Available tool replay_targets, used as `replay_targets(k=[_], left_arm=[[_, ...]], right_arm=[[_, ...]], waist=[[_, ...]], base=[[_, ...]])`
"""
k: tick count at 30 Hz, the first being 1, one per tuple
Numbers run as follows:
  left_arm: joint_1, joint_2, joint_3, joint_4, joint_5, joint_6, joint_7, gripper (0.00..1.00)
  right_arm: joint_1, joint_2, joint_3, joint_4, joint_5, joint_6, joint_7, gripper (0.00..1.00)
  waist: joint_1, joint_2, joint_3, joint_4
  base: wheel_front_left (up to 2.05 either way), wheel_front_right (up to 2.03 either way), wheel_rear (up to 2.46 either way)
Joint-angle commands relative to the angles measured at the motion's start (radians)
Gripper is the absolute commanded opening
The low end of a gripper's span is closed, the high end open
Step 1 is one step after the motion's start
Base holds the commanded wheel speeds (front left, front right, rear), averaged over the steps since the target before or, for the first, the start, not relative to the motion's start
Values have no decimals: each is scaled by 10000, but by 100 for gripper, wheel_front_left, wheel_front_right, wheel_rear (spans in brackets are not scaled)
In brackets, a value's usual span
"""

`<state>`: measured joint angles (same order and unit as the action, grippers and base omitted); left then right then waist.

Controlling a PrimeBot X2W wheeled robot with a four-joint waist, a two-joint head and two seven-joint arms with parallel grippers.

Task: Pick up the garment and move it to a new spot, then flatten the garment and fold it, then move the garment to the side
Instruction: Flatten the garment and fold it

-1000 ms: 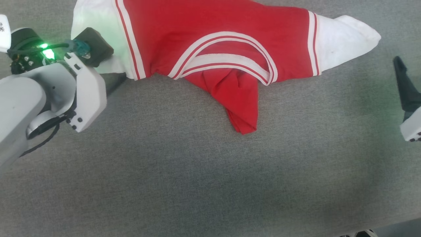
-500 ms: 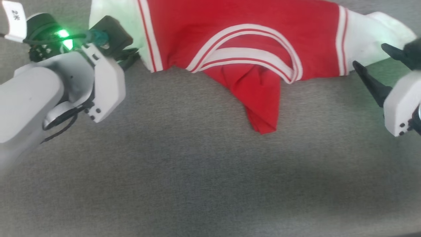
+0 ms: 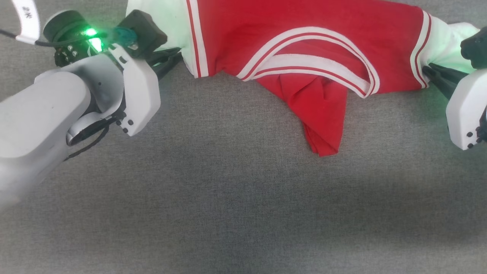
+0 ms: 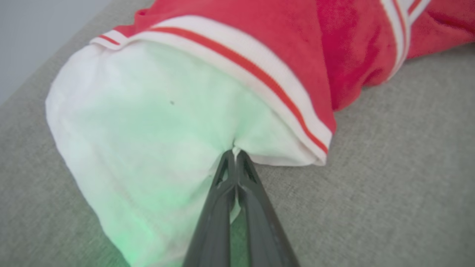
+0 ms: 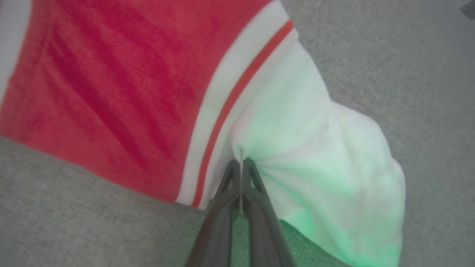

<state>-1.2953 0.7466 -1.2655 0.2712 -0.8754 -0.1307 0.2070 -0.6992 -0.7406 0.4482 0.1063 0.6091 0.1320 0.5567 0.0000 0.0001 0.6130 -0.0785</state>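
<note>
Softly rumpled garment (image 3: 304,42) on coarse grey fabric (image 3: 228,209).

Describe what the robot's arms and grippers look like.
The left arm and right arm have pale-grey shells. The left one carries a green light, a black cable and a white tag. The left gripper and right gripper have long, dark, tapering fingers.
</note>
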Motion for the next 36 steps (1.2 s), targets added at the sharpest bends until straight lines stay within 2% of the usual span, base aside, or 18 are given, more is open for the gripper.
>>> replay_targets(k=[1, 5, 10, 16, 19, 22, 26, 27, 29, 30, 36], left_arm=[[356, -71, -258, 255, -271, 9, -129, 0], [281, -49, -176, 402, -910, 9, -1060, 0], [101, 177, -32, -99, -2500, 9, -2693, 0], [-13, 718, 218, -1202, -3980, 9, -3958, 0], [-114, 788, 196, -1245, -4397, 9, -4096, 0], [-364, 544, 280, -684, -4909, 9, -4107, 0], [-1266, -84, 698, 552, -5703, 9, -3882, 0], [-1266, -84, 698, 552, -5703, 9, -3882, 0], [-2664, -906, 1495, 2452, -6349, 9, -3813, 0], [-2664, -906, 1495, 2452, -6349, 9, -3813, 0], [-5121, -1933, 2576, 5365, -6576, 10, -4188, 0]], right_arm=[[473, 65, 148, 476, -14, -23, 10, 0], [618, -29, -532, 207, -97, -23, -592, 0], [1272, -18, -1996, -596, 141, -17, -1074, 0], [2198, 443, -4339, -1787, 707, -14, -844, 0], [2058, 889, -4908, -1968, 644, -12, -512, 0], [1112, 1521, -5098, -1668, 818, -12, -249, 0], [-998, 2299, -5073, -522, 407, -11, -364, 0], [-998, 2299, -5073, -522, 407, -11, -364, 0], [-3621, 3227, -5274, 1036, 27, -11, -921, 0], [-3621, 3227, -5274, 1036, 27, -11, -921, 0], [-7240, 4182, -5918, 3592, -964, -14, -2441, 0]], waist=[[0, -1, -152, -5], [0, -1, -590, 63], [0, -1, -1082, 235], [0, -1, -1145, 539], [0, -1, -999, 600], [0, -1, -804, 594], [0, -1, -490, 626], [0, -1, -490, 626], [0, -1, -218, 635], [0, -1, -218, 635], [0, -1, -173, 511]], base=[[0, 0, 0], [0, 0, 0], [0, 0, 0], [0, 0, 0], [0, 0, 0], [0, 0, 0], [0, 0, 0], [0, 0, 0], [0, 0, 0], [0, 0, 0], [0, 0, 0]])
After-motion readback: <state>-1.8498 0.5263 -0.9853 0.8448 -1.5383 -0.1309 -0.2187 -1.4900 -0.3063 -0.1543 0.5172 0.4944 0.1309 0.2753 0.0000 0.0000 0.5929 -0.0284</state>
